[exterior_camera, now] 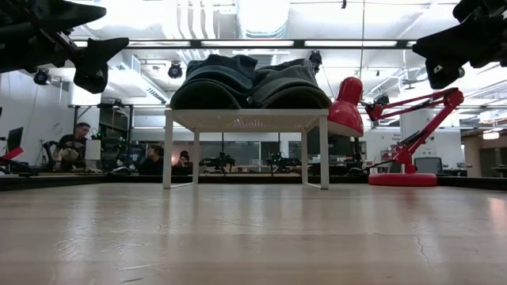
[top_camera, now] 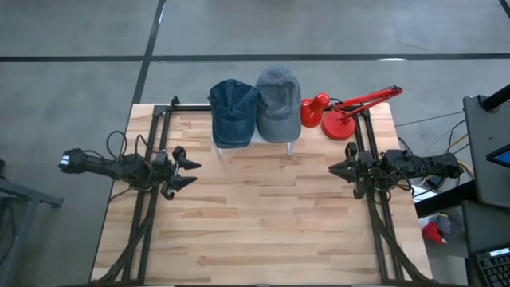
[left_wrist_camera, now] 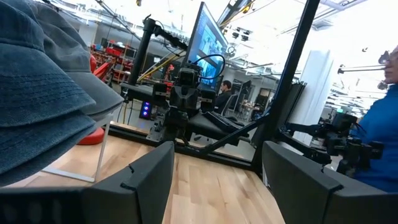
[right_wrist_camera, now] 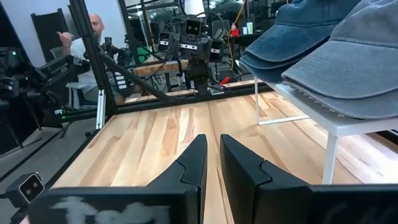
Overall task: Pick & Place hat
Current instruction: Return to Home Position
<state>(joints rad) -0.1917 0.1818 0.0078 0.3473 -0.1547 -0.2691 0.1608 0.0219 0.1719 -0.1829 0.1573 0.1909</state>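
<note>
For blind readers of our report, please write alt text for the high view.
A dark blue denim cap and a grey-blue cap sit together on a white shelf at the table's far edge, beside a red desk lamp. The left tool and right tool wait empty at the sides.

The left arm (top_camera: pixel 119 166) and right arm (top_camera: pixel 406 166) are dark, slim and jointed, with thin black cables (top_camera: pixel 127 154) looping over them. The left arm's rear end carries a pale patch (top_camera: pixel 68 162). The left gripper (top_camera: pixel 196 173) and right gripper (top_camera: pixel 331 169) have matte black fingers (left_wrist_camera: pixel 146 177), wedge-shaped, with stepped inner faces.
</note>
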